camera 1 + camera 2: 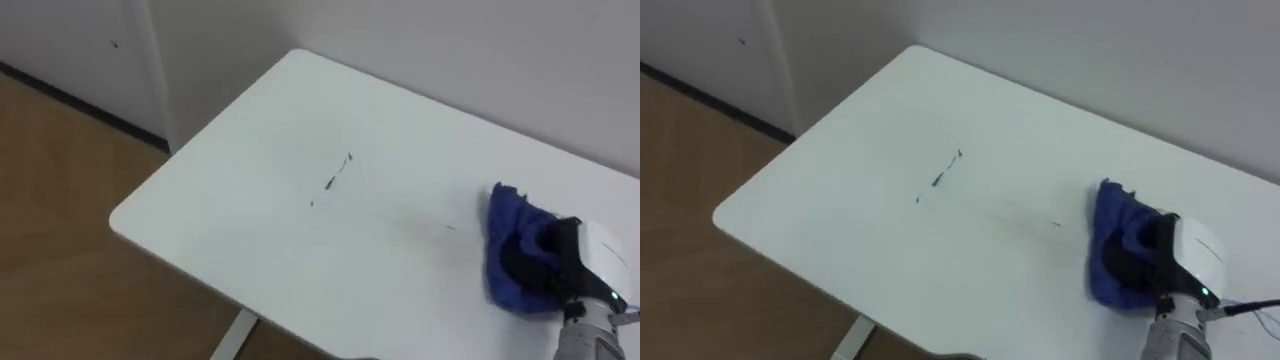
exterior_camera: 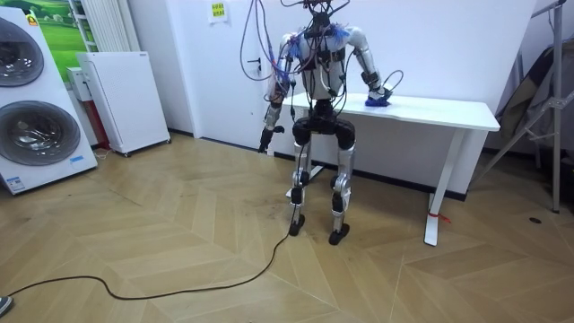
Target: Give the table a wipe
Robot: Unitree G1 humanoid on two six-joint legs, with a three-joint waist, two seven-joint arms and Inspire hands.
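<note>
White surface (image 1: 250, 230) ahead in my left eye view, dark marks (image 1: 332, 180) near centre. At four o'clock, my right hand (image 1: 600, 256) has its fingers (image 1: 526, 263) clenched into the blue cloth (image 1: 508, 215). Room view: robot stands at the surface's end, left hand (image 2: 266, 137) hanging by its side.

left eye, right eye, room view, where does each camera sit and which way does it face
Left eye view: on the robot's head, looking down at the white table; right hand closed on the blue cloth at lower right.
Right eye view: beside it, same downward look, same hand.
Room view: out on the floor, facing the wall; whole robot at the table, left hand hanging.
Shared: table, cloth, right hand.
</note>
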